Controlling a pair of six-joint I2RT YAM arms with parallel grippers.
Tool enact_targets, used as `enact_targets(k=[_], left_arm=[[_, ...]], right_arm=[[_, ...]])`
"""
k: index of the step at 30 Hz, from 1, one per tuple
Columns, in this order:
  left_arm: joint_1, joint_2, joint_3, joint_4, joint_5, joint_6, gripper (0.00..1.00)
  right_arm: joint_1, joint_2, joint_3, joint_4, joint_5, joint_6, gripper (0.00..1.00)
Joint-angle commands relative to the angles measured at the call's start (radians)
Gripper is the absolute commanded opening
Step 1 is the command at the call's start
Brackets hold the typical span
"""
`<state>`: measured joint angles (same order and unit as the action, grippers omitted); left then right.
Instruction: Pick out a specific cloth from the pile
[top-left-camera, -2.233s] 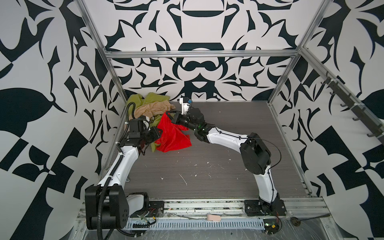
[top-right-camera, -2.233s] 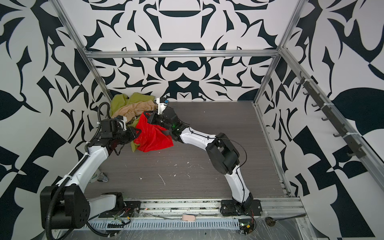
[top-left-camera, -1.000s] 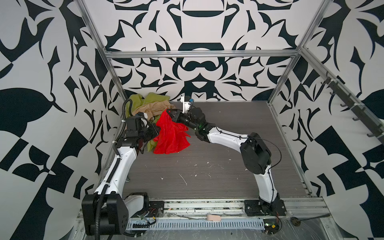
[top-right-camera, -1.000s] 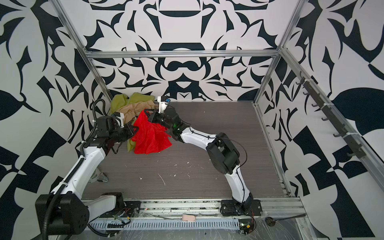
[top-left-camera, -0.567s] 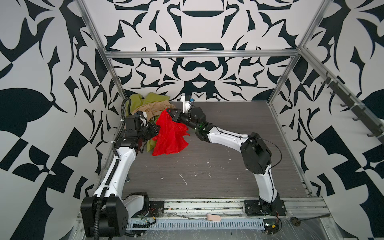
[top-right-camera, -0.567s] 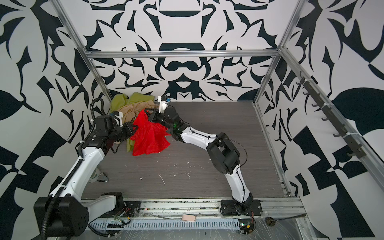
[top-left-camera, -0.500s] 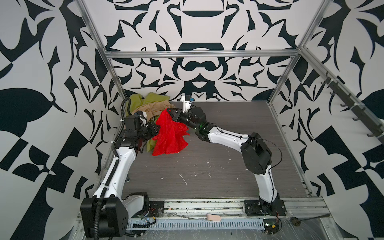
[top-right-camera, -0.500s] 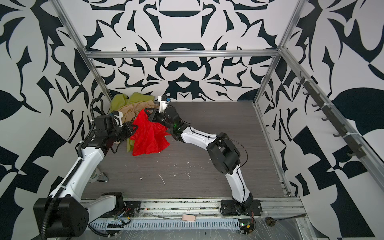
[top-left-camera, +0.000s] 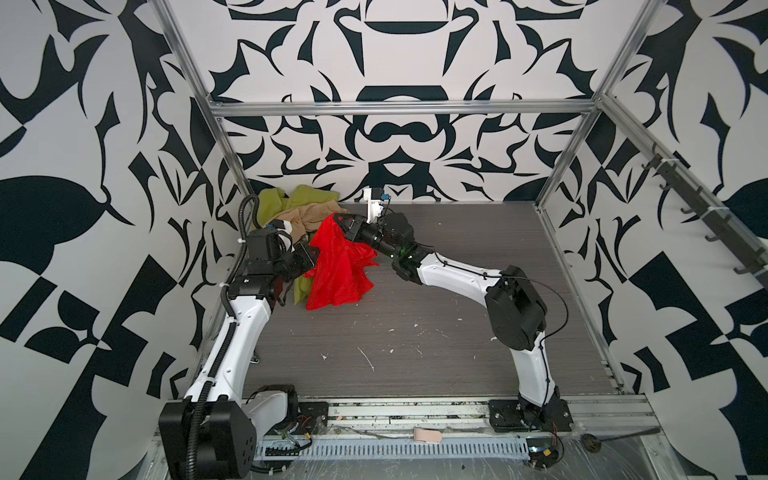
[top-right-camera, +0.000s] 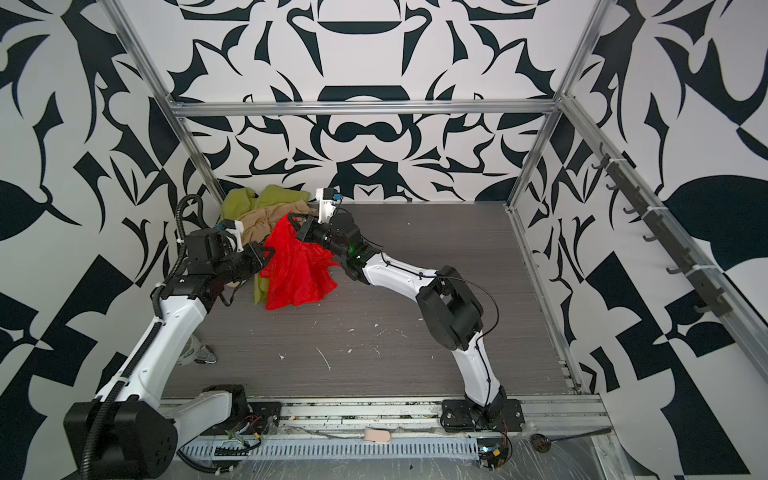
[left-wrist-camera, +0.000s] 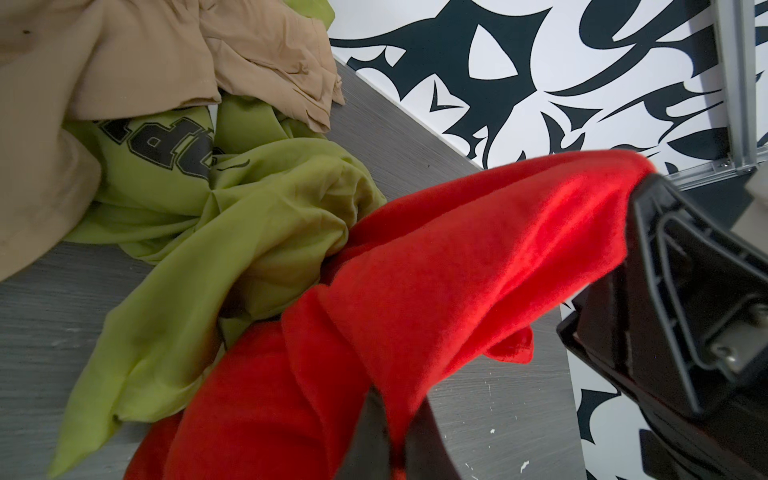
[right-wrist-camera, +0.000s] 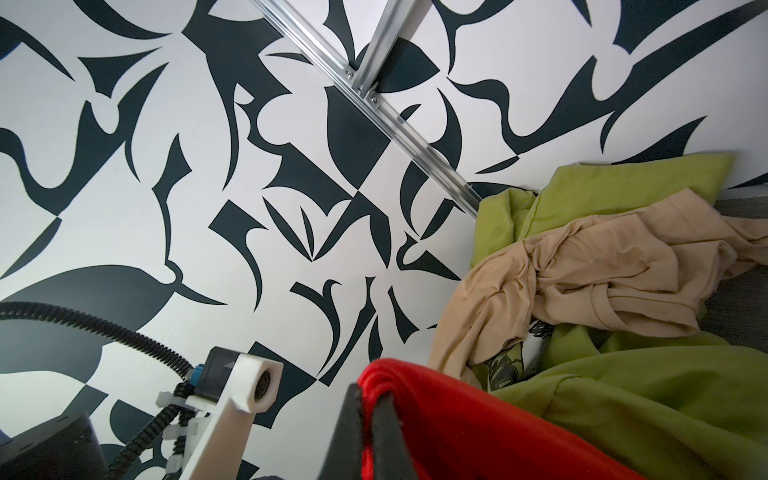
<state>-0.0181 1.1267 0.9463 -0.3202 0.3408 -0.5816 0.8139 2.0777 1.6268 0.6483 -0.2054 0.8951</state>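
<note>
**Both top views.** My left fingers (top-left-camera: 311, 252) (top-right-camera: 266, 253) and right fingers (top-left-camera: 341, 220) (top-right-camera: 294, 219) are each clenched on the cloth (top-left-camera: 338, 270) (top-right-camera: 297, 272). It hangs between them as a red drape, just in front of the pile (top-left-camera: 300, 214) in the far left corner of the counter (top-left-camera: 415, 332). The right fingers pinch its top corner. The left fingers pinch its left edge, lower down. I cannot tell whether its lower hem touches the counter.

**Left wrist view.** The cloth (left-wrist-camera: 457, 270) is nipped between my left fingers (left-wrist-camera: 365, 432) and touches the green cloth (left-wrist-camera: 232, 232).

**Right wrist view.** A red fold (right-wrist-camera: 457, 424) is held by my right fingers (right-wrist-camera: 350, 415). Beyond it, the beige cloth (right-wrist-camera: 582, 282) lies on the green cloth.
</note>
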Motion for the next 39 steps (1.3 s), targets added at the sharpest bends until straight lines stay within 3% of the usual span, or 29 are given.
enact_targets(k=[1,39], left_arm=[[-0.001,-0.03,0.048,0.009,0.021,-0.012,0.03],[-0.007,-0.092,0.114,-0.008,0.048,-0.043,0.02]], right_arm=[[0.002,-0.077,-0.007,0.076,0.001,0.008,0.0],[0.002,-0.167,-0.061,0.085,0.02,-0.005,0.0]])
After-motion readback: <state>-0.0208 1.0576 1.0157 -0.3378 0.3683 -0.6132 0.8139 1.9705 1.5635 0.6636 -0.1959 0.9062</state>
